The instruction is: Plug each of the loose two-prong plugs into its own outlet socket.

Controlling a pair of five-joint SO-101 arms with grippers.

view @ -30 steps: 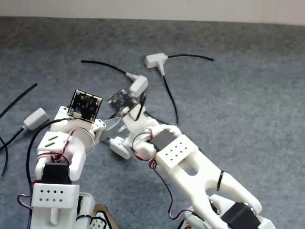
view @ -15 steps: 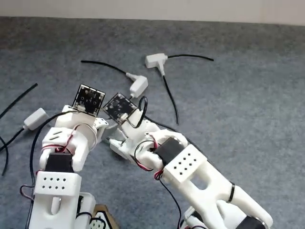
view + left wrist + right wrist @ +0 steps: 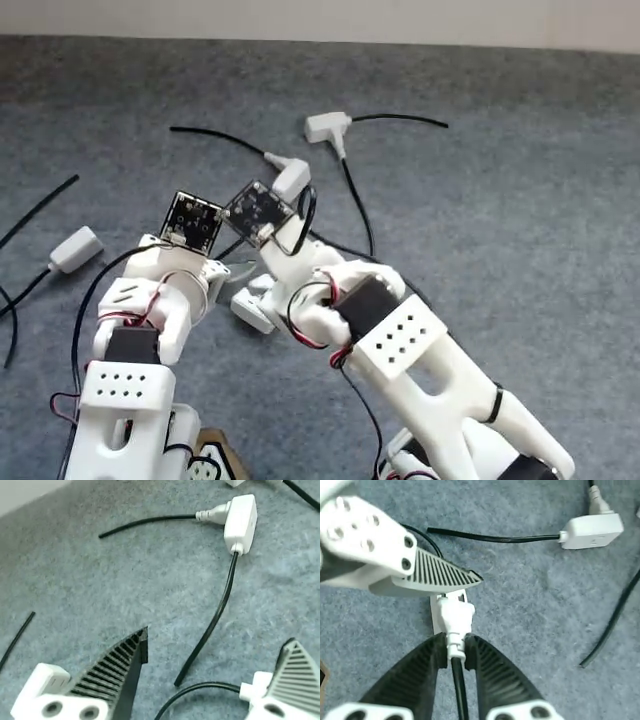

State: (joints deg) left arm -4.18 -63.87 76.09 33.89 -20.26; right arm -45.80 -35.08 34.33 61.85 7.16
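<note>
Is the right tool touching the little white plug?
Touching. In the right wrist view, the right tool squeezes the white plug from both sides, with no gap showing.

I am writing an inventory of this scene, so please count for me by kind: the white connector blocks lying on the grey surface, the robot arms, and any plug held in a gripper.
White connector blocks: 4
Robot arms: 2
Plug in the right gripper: 1
Total: 7
</note>
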